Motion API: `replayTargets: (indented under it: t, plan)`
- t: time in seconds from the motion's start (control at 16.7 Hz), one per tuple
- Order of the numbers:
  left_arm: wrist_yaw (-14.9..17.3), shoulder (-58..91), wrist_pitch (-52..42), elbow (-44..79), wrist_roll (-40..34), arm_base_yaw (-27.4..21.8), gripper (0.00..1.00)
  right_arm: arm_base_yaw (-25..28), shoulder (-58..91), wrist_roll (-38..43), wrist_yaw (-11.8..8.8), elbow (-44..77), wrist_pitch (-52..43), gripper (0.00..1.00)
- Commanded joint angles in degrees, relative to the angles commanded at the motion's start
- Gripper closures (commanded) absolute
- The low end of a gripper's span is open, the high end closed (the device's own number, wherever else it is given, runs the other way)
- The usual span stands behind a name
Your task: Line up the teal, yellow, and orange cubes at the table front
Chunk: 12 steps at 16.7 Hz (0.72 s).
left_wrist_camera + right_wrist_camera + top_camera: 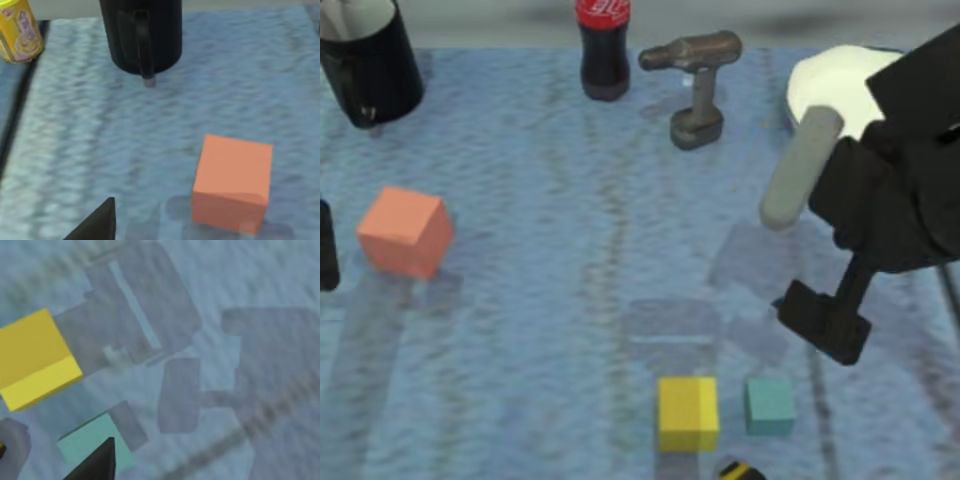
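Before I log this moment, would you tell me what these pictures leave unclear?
- Left gripper: cut off by the top view's left edge; its wrist view shows one dark fingertip.
- Right gripper: top view doesn't show the finger spacing.
- Black-and-yellow object: cut off by the top view's bottom edge, below the yellow cube and teal cube.

We see a rendered tabletop test scene: a mottled blue-grey table (520,330) with a cordless drill (697,85), cola bottle (604,45) and black mug (370,65) along the frame's top.

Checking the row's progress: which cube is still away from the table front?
The orange cube, alone at mid-left; the yellow cube and teal cube sit side by side at the front.
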Motion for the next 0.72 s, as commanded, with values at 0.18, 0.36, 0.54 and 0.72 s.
replayTargets:
  t: [0.18,0.36,0.54,0.72]
  plan:
    - [-0.1,19.6,-10.0,14.7,1.9,-0.6,0.00,-8.1,-17.9,6.1,-0.6,-13.5,9.1,0.00]
    - [-0.2,38.5,-19.9,28.9,3.9,-1.3,0.00,-15.8,-35.2,12.2,-0.7,-27.2,17.8,0.00]
    - [-0.3,54.6,-29.0,41.9,5.6,-1.9,0.00,-22.5,-50.4,17.6,-0.2,-39.6,25.5,0.00]
    - [-0.3,68.3,-36.6,53.4,7.0,-2.5,0.00,-28.0,-62.4,22.0,0.8,-49.7,32.3,0.00]
